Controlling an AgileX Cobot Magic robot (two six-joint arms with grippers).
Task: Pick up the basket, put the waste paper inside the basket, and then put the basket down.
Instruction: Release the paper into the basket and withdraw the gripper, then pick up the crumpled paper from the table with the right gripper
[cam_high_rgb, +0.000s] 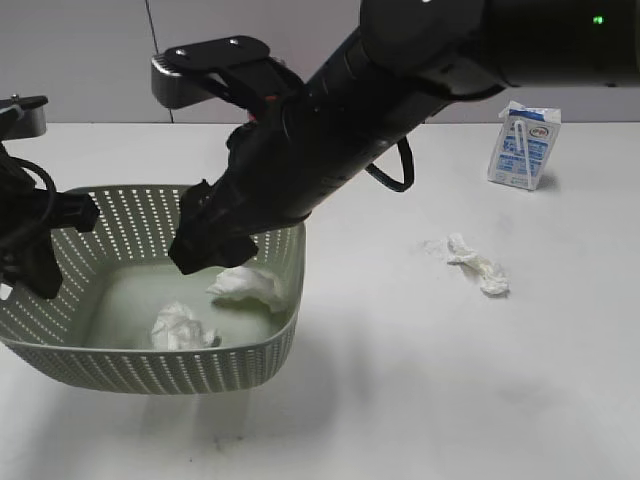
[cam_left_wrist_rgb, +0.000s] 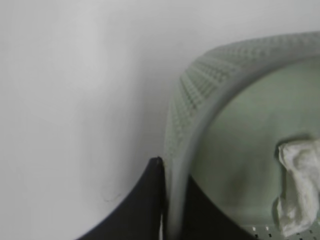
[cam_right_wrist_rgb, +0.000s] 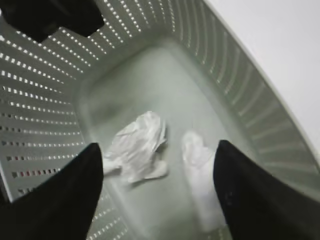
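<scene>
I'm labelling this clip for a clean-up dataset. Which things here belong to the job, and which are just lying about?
Part of the job:
basket, held by the left gripper
two paper wads inside it
paper wad on the table
right gripper, open over the basket

Just lying about:
drink carton
</scene>
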